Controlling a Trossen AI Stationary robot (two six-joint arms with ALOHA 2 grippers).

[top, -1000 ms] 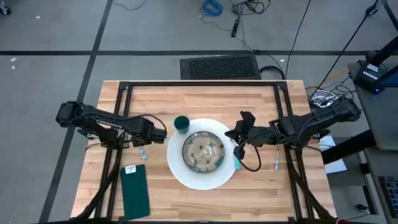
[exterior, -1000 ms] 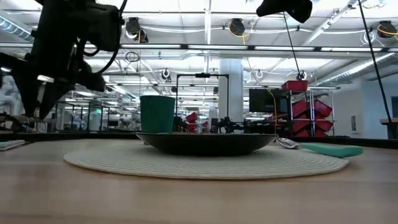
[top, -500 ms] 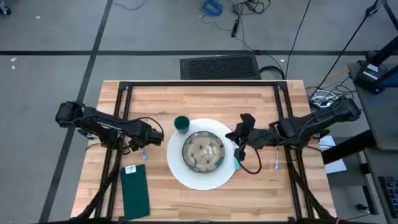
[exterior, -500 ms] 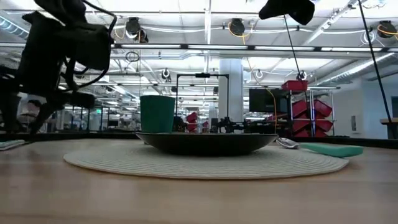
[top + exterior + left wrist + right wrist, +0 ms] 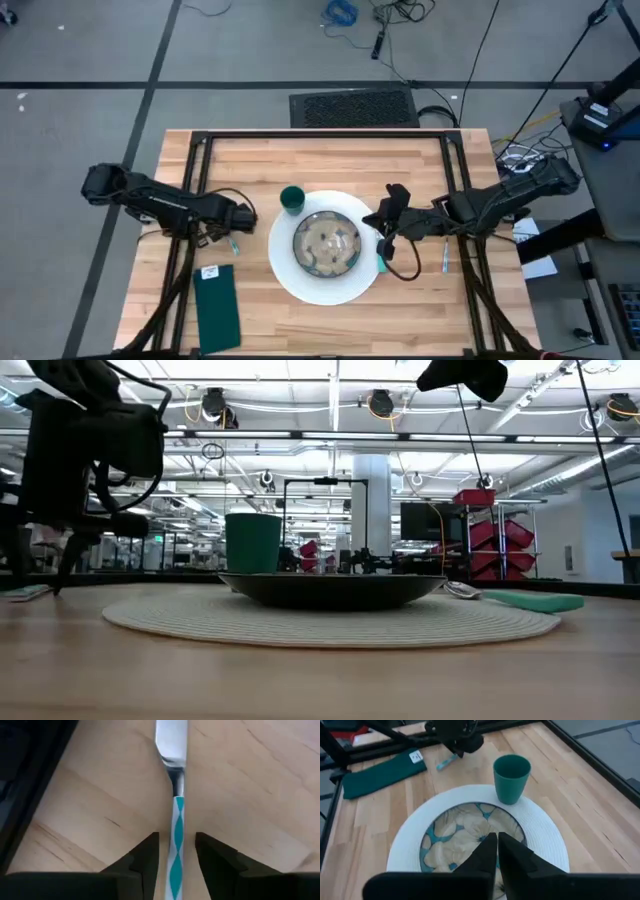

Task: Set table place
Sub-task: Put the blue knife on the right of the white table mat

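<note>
Lying flat on the desk [image 5: 330,165] left of the round white placemat [image 5: 283,270], a knife [image 5: 174,795] with a teal-and-white patterned handle sits right at the left end effector [image 5: 240,222]. In the left wrist view the handle runs through the gap between the two dark fingers [image 5: 147,857], which stand slightly apart on either side of it; whether they press on it cannot be told. The left arm stretches low across the desk from the left edge toward the placemat. The right end effector [image 5: 386,222] hovers by the placemat's right edge, its fingers nearly together and holding nothing, with the arm reaching in from the right.

The desk is light butcher-block wood with a black tube frame. At the placemat's centre rests a plate [image 5: 326,243] with a floral pattern of cream and teal. A green cup [image 5: 292,200] stands upright at the placemat's upper-left rim. A dark green napkin [image 5: 217,308] with a small white tag lies near the desk's front-left corner. A teal-handled utensil [image 5: 380,262] lies at the placemat's right rim, and another utensil [image 5: 445,256] lies farther right.
</note>
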